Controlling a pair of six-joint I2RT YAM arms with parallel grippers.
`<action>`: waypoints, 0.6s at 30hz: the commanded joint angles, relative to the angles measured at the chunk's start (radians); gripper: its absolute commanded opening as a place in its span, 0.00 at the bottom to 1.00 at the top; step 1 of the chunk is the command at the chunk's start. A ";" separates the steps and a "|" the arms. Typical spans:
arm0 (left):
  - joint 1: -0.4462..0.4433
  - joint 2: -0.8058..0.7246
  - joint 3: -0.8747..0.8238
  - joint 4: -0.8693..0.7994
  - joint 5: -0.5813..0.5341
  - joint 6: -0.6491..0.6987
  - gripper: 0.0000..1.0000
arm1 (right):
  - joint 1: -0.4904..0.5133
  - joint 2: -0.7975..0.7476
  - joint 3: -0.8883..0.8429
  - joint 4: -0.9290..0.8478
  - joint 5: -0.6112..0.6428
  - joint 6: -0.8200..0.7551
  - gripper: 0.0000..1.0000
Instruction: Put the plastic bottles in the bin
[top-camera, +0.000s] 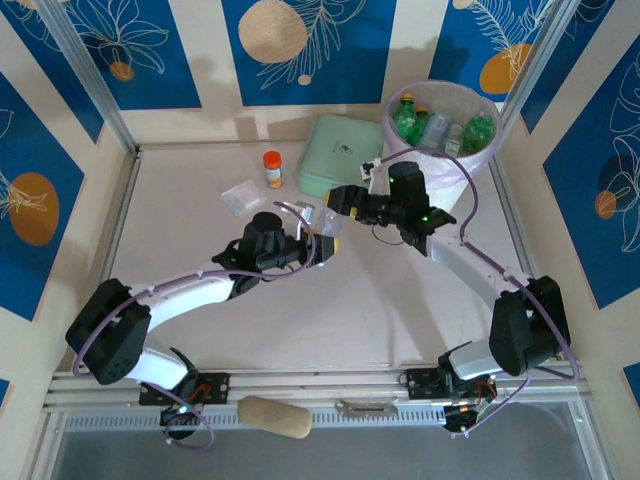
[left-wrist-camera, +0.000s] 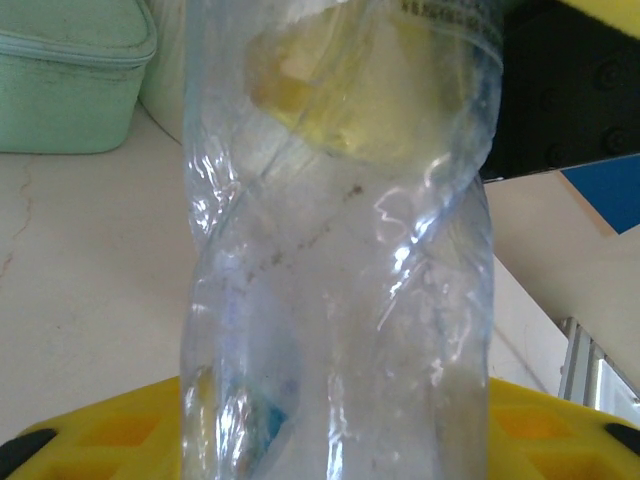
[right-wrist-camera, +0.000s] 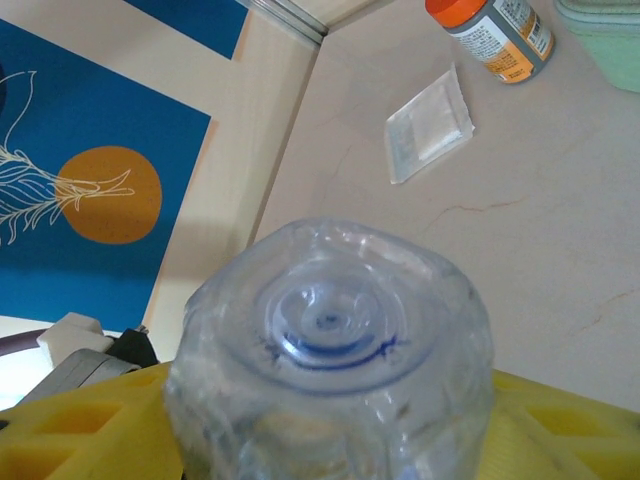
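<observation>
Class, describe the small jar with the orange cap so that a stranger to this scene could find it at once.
Start at the round white bin in the table's far right corner, then move left past the mint green box beside it. Just left of that box stands the jar, upright on the table, with a flat clear bag nearby. It is short and opaque, orange-capped, and outside the bin, unlike the bottles.

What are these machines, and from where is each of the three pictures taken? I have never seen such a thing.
They are two robot arms fixed to a table. The overhead picture looks down from above; the other two come from cameras on the wrists. The left gripper is shut on a clear bottle, and the right gripper meets it mid-table. Its wrist view shows the bottle's base between yellow fingers; whether it grips yet is unclear. On the table lie a jar, a small bag, a green box and a bin holding bottles.
</observation>
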 joint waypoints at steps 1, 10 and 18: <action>0.007 -0.040 -0.016 0.051 0.041 0.008 0.49 | 0.008 0.028 0.035 0.011 -0.026 -0.002 0.66; 0.007 -0.074 -0.046 0.063 0.036 0.014 0.64 | 0.007 0.040 0.038 0.018 -0.005 -0.011 0.48; 0.069 -0.162 -0.124 0.069 -0.054 -0.051 1.00 | -0.031 -0.001 0.097 -0.113 0.070 -0.090 0.48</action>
